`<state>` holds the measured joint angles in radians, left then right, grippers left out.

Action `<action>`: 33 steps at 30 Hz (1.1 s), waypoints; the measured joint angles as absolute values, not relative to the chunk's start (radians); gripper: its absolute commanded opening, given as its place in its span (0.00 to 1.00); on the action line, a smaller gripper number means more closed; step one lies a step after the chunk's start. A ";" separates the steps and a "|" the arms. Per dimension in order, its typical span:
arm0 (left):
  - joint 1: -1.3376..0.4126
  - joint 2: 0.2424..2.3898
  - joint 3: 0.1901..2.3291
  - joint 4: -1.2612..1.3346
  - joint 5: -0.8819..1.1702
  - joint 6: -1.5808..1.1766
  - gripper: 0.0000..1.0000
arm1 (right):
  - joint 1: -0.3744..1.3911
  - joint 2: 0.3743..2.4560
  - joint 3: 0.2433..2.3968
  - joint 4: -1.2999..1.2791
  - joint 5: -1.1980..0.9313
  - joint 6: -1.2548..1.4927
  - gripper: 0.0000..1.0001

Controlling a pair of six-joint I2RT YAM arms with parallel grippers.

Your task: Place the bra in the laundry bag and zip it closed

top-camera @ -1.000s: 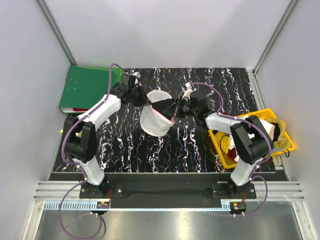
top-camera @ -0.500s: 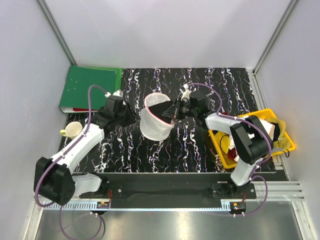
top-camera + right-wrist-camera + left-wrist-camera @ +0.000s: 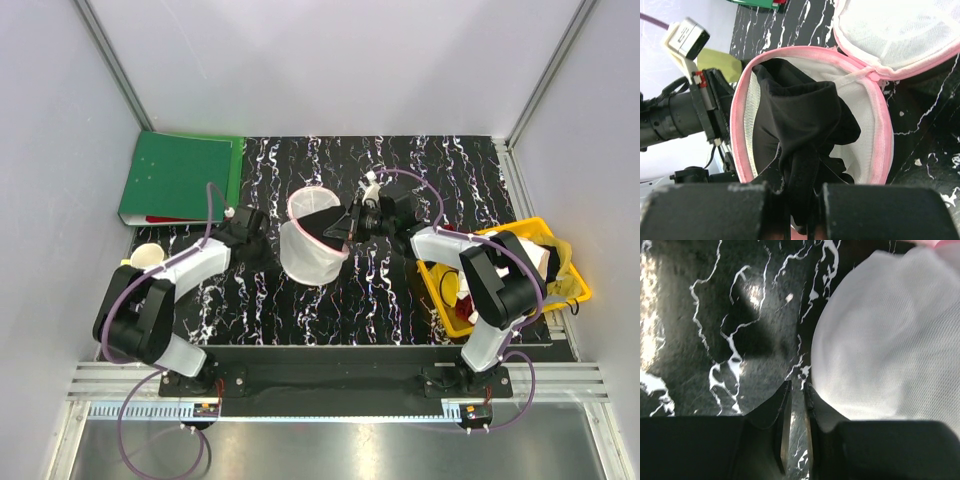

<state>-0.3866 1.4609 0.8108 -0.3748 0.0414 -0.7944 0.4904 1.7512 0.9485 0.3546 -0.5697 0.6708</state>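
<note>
Top view: bag [image 3: 305, 255] stands on the bench [image 3: 400, 290] at centre frame, mouth up and open, pink rim showing. Bra [image 3: 318, 210] sits in the mouth, partly inside, with a black fold draped over the right side of the rim.

Right claw [image 3: 338, 228]: at the right edge of the bag mouth, pinched tight on the bra. Right wrist view confirms this. Black fabric [image 3: 800, 120] is bunched inside the pink rim [image 3: 740, 115] and runs down into the claw [image 3: 802, 200] at bottom centre. Lid flap [image 3: 900, 30] is folded back at upper right, and the zip pull [image 3: 871, 75] is at the hinge side. Zip not closed.

Left claw [image 3: 258, 245]: just left of the bag, low over the bench. Left wrist view shows the fingers [image 3: 782, 410] drawn to a narrow slit with nothing between them and bench [image 3: 700, 315] visible through the gap. Mesh wall [image 3: 890, 340] fills the right of that frame, just beside the right finger; contact cannot be told.

Also present: folder [image 3: 180, 175] upper left, cup [image 3: 147, 258] left edge, basket [image 3: 500, 275] with clothes at right.
</note>
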 measured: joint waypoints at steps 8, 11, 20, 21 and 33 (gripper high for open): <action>-0.392 1.625 0.859 -0.278 0.077 -0.795 0.13 | 0.508 1.751 0.948 0.299 -0.569 0.732 0.00; -0.400 1.678 0.888 -0.252 0.094 -0.802 0.11 | 0.542 1.750 0.948 0.274 -0.561 0.770 0.00; -0.413 1.735 0.962 -0.247 0.060 -0.786 0.50 | 0.626 1.749 0.939 0.239 -0.418 0.842 0.00; -0.412 1.710 0.944 -0.247 0.049 -0.794 0.58 | 0.628 1.749 0.934 0.235 -0.401 0.838 0.00; -0.399 1.205 0.814 -0.366 0.131 -0.707 0.82 | 0.638 1.742 0.908 0.173 -0.384 0.735 0.00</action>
